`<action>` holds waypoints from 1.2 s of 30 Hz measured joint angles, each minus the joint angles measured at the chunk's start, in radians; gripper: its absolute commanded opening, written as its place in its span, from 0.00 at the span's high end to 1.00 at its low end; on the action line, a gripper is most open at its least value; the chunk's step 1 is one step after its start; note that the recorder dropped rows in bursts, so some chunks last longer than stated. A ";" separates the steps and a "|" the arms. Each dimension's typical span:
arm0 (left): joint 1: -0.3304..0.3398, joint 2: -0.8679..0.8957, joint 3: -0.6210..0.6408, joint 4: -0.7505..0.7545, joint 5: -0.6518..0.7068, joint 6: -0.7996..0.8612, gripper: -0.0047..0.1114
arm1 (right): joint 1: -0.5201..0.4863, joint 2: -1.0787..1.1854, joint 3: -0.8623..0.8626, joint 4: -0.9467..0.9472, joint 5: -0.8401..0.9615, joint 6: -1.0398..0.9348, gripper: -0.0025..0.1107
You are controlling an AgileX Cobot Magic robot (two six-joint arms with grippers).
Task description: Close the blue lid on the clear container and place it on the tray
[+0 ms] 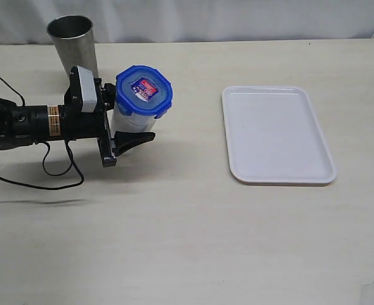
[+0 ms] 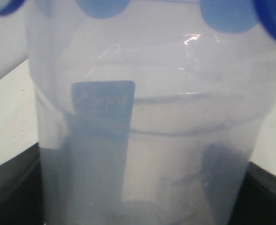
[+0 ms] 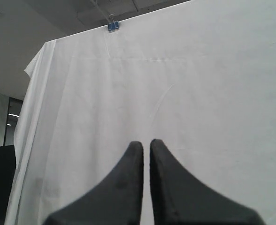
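The clear container (image 1: 128, 119) stands left of the table's middle with the blue lid (image 1: 143, 91) on its top, red-and-white sticker facing up. My left gripper (image 1: 131, 115) comes in from the left with a black finger on each side of the container's body, shut on it. The left wrist view is filled by the translucent container (image 2: 175, 117), with blue lid flaps (image 2: 102, 7) hanging at its rim. The white tray (image 1: 279, 133) lies empty to the right, well apart. My right gripper (image 3: 146, 145) is shut on nothing and points at a white curtain; it does not show in the exterior view.
A tapered steel cup (image 1: 73, 43) stands just behind the left arm, near the table's far edge. The left arm's black cable (image 1: 47, 175) loops on the table in front of it. A white curtain backs the table.
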 measured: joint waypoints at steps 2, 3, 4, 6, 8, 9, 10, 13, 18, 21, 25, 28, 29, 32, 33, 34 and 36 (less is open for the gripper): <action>0.000 0.000 0.000 0.000 0.000 0.000 0.96 | 0.000 0.000 0.000 0.000 0.000 0.001 0.93; 0.000 0.000 0.000 0.000 0.000 0.000 0.96 | 0.000 0.000 0.000 0.000 0.000 0.001 0.93; 0.000 0.000 0.000 0.000 0.000 0.000 0.96 | 0.000 0.000 0.000 0.000 0.000 0.003 0.93; 0.000 0.000 0.000 0.000 0.000 0.000 0.96 | 0.000 0.000 0.000 0.000 0.000 0.003 0.93; 0.000 0.000 0.000 0.000 0.000 0.000 0.96 | 0.000 0.000 0.000 0.000 0.000 0.003 0.93; 0.000 0.000 0.000 0.000 0.000 -0.002 0.96 | 0.000 0.000 0.000 0.000 0.000 0.003 0.93; 0.000 0.000 0.000 0.000 0.000 -0.002 0.96 | 0.000 0.000 0.000 0.000 0.000 0.003 0.93; 0.000 0.000 0.000 0.000 0.000 -0.002 0.96 | 0.000 0.000 0.000 0.000 0.000 0.003 0.93; 0.000 0.000 0.000 0.000 0.000 -0.004 0.96 | 0.000 0.000 0.000 0.000 0.000 0.003 0.93; 0.000 0.000 0.000 0.000 0.000 -0.004 0.96 | 0.000 0.000 0.002 -0.002 0.000 0.003 0.93; 0.000 0.000 0.000 0.000 0.000 -0.006 0.96 | -0.023 0.000 0.037 -0.134 -0.023 0.003 0.93; 0.000 0.000 0.000 0.000 0.000 -0.006 0.96 | -0.077 0.000 0.053 -0.279 -0.013 0.003 0.93; 0.000 0.000 0.000 0.000 0.000 -0.006 0.96 | -0.102 0.000 0.053 -0.308 0.000 0.003 0.93; 0.000 0.000 0.000 0.000 0.000 -0.006 0.96 | -0.189 0.000 0.053 -0.338 0.050 0.005 0.93; 0.000 0.000 0.000 0.000 0.000 -0.006 0.96 | -0.217 0.000 0.054 -0.340 0.061 0.007 0.93; 0.000 0.000 0.000 0.000 0.000 -0.006 0.96 | -0.263 0.000 0.055 -0.343 0.068 0.007 0.93; 0.000 0.000 0.000 0.000 0.000 -0.006 0.96 | -0.332 0.000 0.055 -0.345 0.075 0.009 0.93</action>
